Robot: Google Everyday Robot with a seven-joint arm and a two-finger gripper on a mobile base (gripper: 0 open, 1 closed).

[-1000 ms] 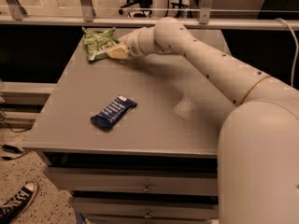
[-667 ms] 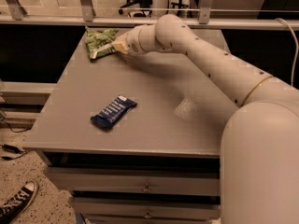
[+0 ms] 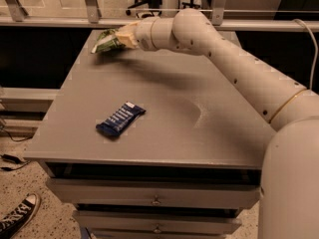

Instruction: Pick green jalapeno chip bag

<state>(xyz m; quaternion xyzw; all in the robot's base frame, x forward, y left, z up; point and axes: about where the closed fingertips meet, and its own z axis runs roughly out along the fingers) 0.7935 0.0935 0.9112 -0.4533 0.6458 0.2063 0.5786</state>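
Observation:
The green jalapeno chip bag [image 3: 104, 42] is a crinkly light-green packet at the far left corner of the grey table [image 3: 164, 83]. My gripper [image 3: 121, 37] reaches in from the right on the long white arm and is shut on the bag's right end. The bag hangs a little above the tabletop, with a shadow under it. The right part of the bag is hidden by the pale fingers [image 3: 125, 34].
A dark blue bar wrapper [image 3: 120, 119] with white print lies near the table's front left. Drawers [image 3: 154, 199] are under the tabletop. A metal railing [image 3: 89, 4] runs behind the table. A sneaker [image 3: 17, 217] is on the floor at lower left.
The gripper has closed in on the bag's right end, and the bag has risen slightly off the table. The blue wrapper has not moved.

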